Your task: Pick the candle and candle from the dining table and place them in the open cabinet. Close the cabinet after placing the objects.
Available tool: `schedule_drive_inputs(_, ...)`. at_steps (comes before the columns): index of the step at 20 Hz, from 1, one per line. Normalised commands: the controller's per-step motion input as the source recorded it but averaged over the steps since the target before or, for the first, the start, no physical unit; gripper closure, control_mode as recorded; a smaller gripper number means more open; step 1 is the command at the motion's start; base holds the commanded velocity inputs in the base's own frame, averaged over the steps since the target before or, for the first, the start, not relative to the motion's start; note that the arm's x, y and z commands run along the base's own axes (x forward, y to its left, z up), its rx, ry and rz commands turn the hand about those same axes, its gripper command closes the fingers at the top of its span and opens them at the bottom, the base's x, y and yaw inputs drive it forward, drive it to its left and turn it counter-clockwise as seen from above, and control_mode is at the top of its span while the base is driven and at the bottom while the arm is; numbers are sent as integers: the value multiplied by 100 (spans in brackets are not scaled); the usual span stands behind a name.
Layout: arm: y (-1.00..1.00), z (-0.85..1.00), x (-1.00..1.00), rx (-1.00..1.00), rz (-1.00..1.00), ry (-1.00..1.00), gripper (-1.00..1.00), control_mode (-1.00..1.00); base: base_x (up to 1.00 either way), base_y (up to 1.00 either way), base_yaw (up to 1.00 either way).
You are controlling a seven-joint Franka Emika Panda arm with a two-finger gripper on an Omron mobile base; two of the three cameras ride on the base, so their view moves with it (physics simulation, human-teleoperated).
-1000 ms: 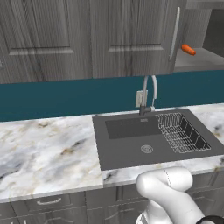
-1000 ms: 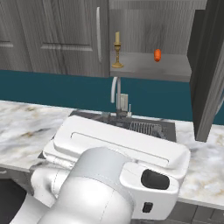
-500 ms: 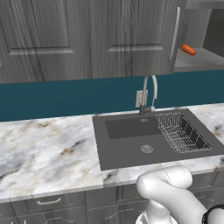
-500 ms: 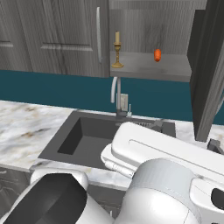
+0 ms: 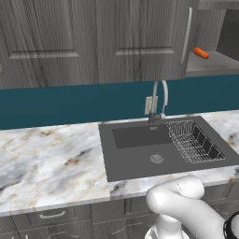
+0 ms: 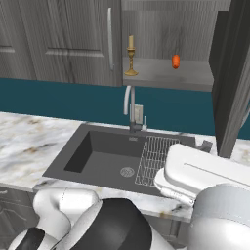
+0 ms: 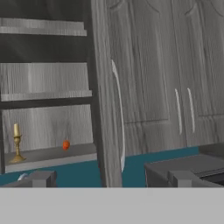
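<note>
Brass candle [image 6: 130, 54] stands upper centre inside the open cabinet [image 6: 166, 73]. Fingers apparently spread wide, holding nothing; fetch the candle next.

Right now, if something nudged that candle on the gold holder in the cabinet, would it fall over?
Quite likely. The brass candle is tall and thin on a narrow stem with a small round foot, so it looks top-heavy and apt to tip. It stands near the front edge of the cabinet shelf, so a tip could send it off. Once down, it would probably roll.

cabinet door [image 7: 107, 109] ajar, shelf [image 6: 195, 75] reachable
</note>
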Motion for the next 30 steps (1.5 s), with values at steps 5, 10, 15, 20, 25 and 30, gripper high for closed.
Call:
schedule_drive_inputs(5,-25,0,0,2,47,-1,-100,-100,0,0,0)
schedule_drive_inputs(10,-27,0,0,1,55,0,-100,-100,0,0,0)
schedule_drive_inputs(15,-28,0,9,0,50,0,-100,-100,0,0,0)
schedule_drive_inputs(20,-53,0,30,0,46,0,-100,-100,0,0,0)
schedule_drive_inputs(25,-67,-11,32,0,37,0,-100,-100,0,0,0)
schedule_drive_inputs(30,-5,-5,11,0,18,0,-100,-100,0,0,0)
